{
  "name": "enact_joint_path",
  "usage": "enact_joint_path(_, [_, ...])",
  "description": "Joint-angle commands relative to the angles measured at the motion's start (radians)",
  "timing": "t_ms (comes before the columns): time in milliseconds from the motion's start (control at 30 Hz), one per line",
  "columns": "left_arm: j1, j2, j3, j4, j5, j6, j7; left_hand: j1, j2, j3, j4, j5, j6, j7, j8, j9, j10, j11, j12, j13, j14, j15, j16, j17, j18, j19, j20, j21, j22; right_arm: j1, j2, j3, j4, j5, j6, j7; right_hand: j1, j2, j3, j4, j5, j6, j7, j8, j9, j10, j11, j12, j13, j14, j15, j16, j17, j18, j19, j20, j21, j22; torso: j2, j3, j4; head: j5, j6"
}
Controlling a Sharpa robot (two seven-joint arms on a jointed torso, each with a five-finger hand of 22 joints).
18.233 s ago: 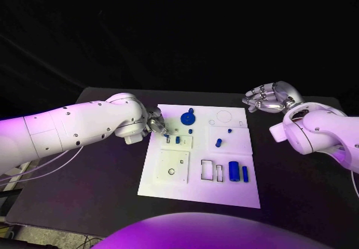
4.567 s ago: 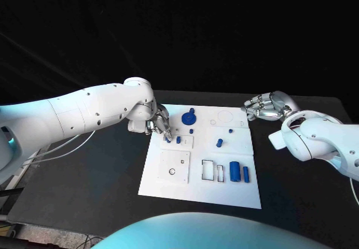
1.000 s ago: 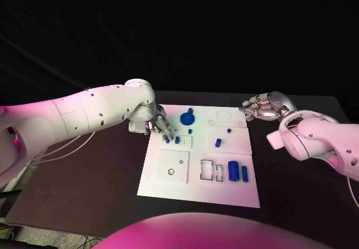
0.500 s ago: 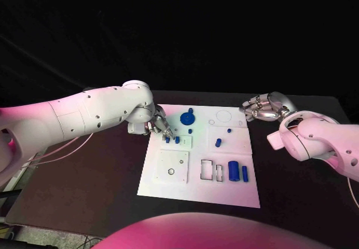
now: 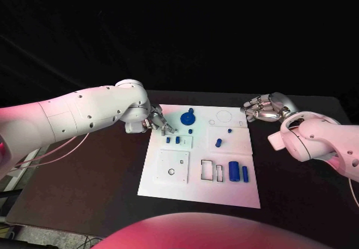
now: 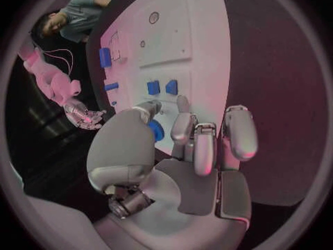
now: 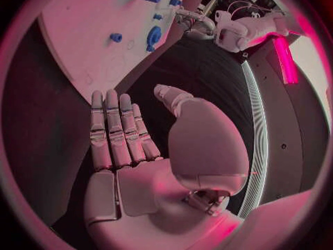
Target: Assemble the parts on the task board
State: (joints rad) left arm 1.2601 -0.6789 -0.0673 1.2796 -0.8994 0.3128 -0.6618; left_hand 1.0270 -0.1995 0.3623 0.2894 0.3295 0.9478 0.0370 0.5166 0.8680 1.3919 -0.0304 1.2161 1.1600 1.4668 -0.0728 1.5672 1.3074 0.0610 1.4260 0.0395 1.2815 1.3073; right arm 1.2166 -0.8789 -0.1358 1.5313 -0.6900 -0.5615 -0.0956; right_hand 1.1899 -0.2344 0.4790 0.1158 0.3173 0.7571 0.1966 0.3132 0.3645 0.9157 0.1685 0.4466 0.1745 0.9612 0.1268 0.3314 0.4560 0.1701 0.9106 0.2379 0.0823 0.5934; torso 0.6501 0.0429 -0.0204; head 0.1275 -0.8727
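Left hand (image 5: 153, 121) at task board (image 5: 224, 194) far-left edge, fingers (image 6: 196, 144) loosely curled, empty. Right hand (image 5: 263, 108) off board's far-right corner, open, empty. Blue parts (image 5: 238, 171) on board; two pegs (image 5: 173, 139) near left fingers.

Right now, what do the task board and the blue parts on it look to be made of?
Task board: probably matte white plastic, flat with cut-out recesses and no glare. Blue parts: likely moulded or printed plastic, uniform saturated colour, dull sheen. Neither can be confirmed from looks alone.

A robotics lab or test bench — a bare black surface (image 5: 90, 181) carrying a white rectangular task board (image 5: 224, 189), with black backdrop behind the board — nothing domestic.
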Motion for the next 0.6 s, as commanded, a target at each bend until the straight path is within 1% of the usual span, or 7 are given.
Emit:
enact_joint_path(33, [0.001,-0.007,0.003,0.016,0.01,-0.066,0.022,0.02,0.008,-0.007,-0.002,0.02,0.008,-0.002,0.012,0.006,0.001,0.0,0.002,-0.001,0.104,-0.005,0.004,0.263,0.0,0.007,-0.003,0.002,0.182,-0.001,-0.001,0.0,-0.001,-0.004,0.013,0.005,-0.004,0.007,-0.003,-0.004,0.006,-0.004,0.034,0.004,-0.002,-0.007,0.003,0.006,-0.001,-0.002,0.003,-0.004,-0.001,0.011,0.002,0.003,-0.005,-0.002,0.0,0.0007,-0.0005,-0.001,0.0])
enact_joint_path(300, [0.001,-0.052,0.021,0.087,0.024,-0.181,0.099,0.095,0.012,-0.014,-0.006,0.088,-0.025,0.001,0.017,0.014,-0.026,-0.001,-0.029,-0.033,0.104,-0.007,0.004,0.263,0.006,-0.008,-0.006,-0.027,0.174,-0.001,-0.003,0.0,0.0,-0.003,0.012,0.007,-0.004,0.007,-0.003,-0.004,0.006,-0.004,0.034,0.004,-0.002,-0.007,0.003,0.006,-0.001,-0.002,0.003,-0.004,-0.001,0.011,0.002,0.003,-0.005,-0.002,0.001,0.0004,-0.0016,-0.007,0.0])
enact_joint_path(367, [0.001,-0.069,0.023,0.112,0.031,-0.235,0.155,0.144,0.006,-0.015,-0.005,0.108,-0.066,0.015,0.008,0.012,-0.121,0.009,-0.163,-0.169,0.1,0.0,-0.004,0.253,0.018,-0.044,-0.002,-0.095,0.155,-0.002,-0.004,0.0,0.001,-0.004,0.011,0.01,-0.005,0.008,-0.003,-0.004,0.007,-0.004,0.034,0.004,-0.002,-0.006,0.002,0.006,-0.002,-0.001,0.003,-0.004,-0.001,0.011,0.003,0.003,-0.005,-0.003,0.001,0.001,-0.0018,-0.01,0.0])
enact_joint_path(433, [0.0,-0.084,0.025,0.137,0.017,-0.311,0.243,0.197,0.012,-0.004,-0.011,0.112,-0.095,0.026,-0.001,0.002,-0.194,0.02,-0.254,-0.258,0.062,0.008,-0.069,0.167,0.038,-0.101,0.005,-0.205,0.124,-0.002,-0.004,0.0,0.001,-0.011,0.014,0.018,-0.004,0.009,-0.002,-0.004,0.007,-0.004,0.033,0.004,-0.002,-0.006,0.002,0.006,-0.002,-0.001,0.003,-0.004,-0.001,0.011,0.003,0.003,-0.006,-0.003,0.002,0.0004,-0.0015,-0.014,0.0])
enact_joint_path(467, [-0.001,-0.089,0.025,0.148,0.0,-0.344,0.277,0.244,0.021,0.014,-0.026,0.108,-0.104,0.029,0.0,-0.001,-0.262,0.024,-0.341,-0.342,0.04,0.011,-0.105,0.123,0.043,-0.116,0.008,-0.24,0.113,-0.002,-0.003,0.0,0.001,-0.015,0.016,0.022,-0.003,0.01,-0.001,-0.005,0.008,-0.004,0.033,0.005,-0.002,-0.006,0.002,0.007,-0.002,-0.001,0.003,-0.005,-0.002,0.011,0.003,0.003,-0.006,-0.004,0.002,0.0,-0.0017,-0.015,0.0])
enact_joint_path(500, [-0.003,-0.096,0.024,0.163,-0.033,-0.393,0.331,0.261,0.017,0.016,-0.024,0.101,-0.11,0.033,0.001,-0.004,-0.297,0.027,-0.392,-0.392,0.042,0.013,-0.106,0.124,0.04,-0.105,0.011,-0.227,0.115,-0.002,-0.004,0.0,0.002,-0.02,0.018,0.026,-0.001,0.012,0.001,-0.006,0.009,-0.005,0.033,0.005,-0.002,-0.007,0.002,0.007,-0.003,-0.001,0.003,-0.006,-0.002,0.011,0.003,0.003,-0.007,-0.005,0.003,-0.0015,-0.0025,-0.017,0.0])
enact_joint_path(600, [-0.016,-0.105,0.022,0.191,-0.116,-0.497,0.439,0.305,0.0,0.027,-0.011,0.07,-0.134,0.051,-0.022,-0.039,-0.338,0.044,-0.467,-0.454,0.009,0.029,-0.17,0.053,0.048,-0.125,0.023,-0.288,0.095,-0.004,-0.005,-0.001,0.002,-0.031,0.024,0.036,0.004,0.014,0.005,-0.01,0.009,-0.006,0.033,0.005,-0.003,-0.008,0.002,0.007,-0.005,-0.002,0.003,-0.007,-0.003,0.011,0.003,0.004,-0.008,-0.008,0.003,-0.0038,-0.001,-0.027,0.0])
